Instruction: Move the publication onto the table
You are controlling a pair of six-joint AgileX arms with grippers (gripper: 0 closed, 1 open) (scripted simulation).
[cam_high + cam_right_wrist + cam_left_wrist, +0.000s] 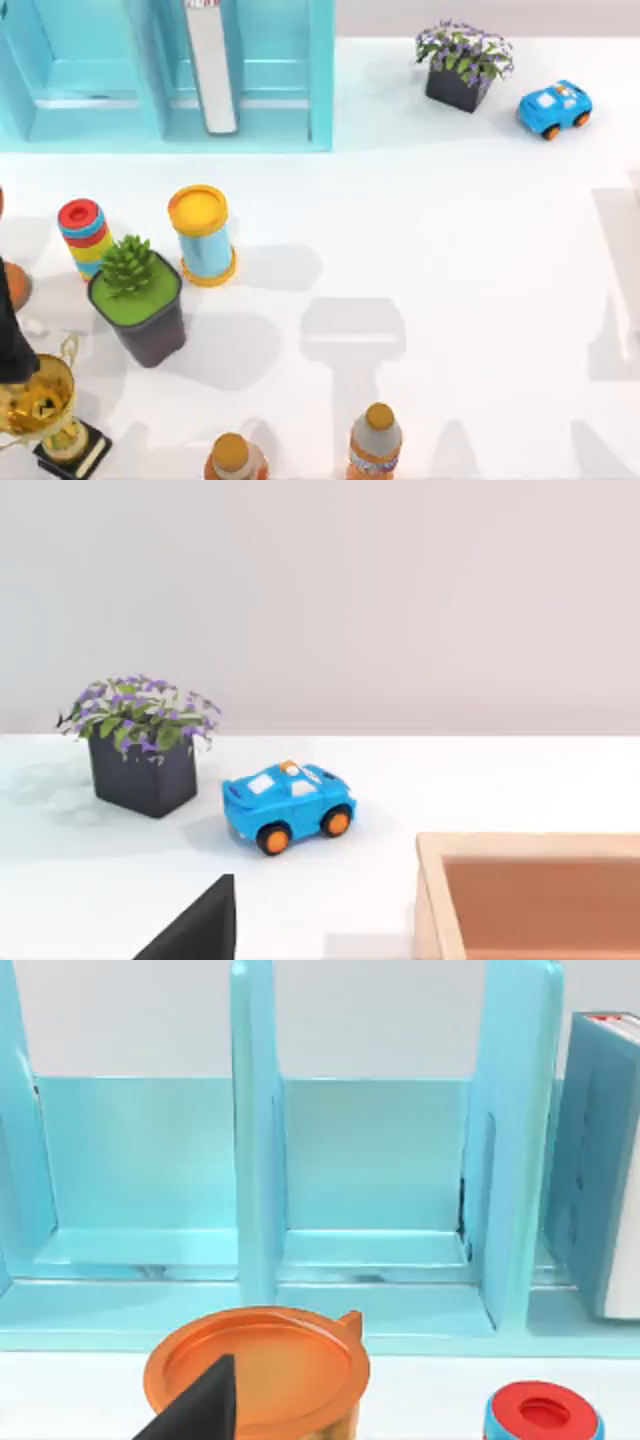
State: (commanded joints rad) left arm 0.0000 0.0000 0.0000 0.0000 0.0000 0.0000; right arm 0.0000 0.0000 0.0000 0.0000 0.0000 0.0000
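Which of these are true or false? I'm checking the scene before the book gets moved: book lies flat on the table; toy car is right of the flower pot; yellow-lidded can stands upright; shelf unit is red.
1. The teal-blue book lies flat on the white table. False: it stands upright in the light-blue shelf unit.
2. The blue toy car is right of the purple flower pot. True.
3. The yellow-lidded can stands upright. True.
4. The shelf unit is red. False: it is light blue.
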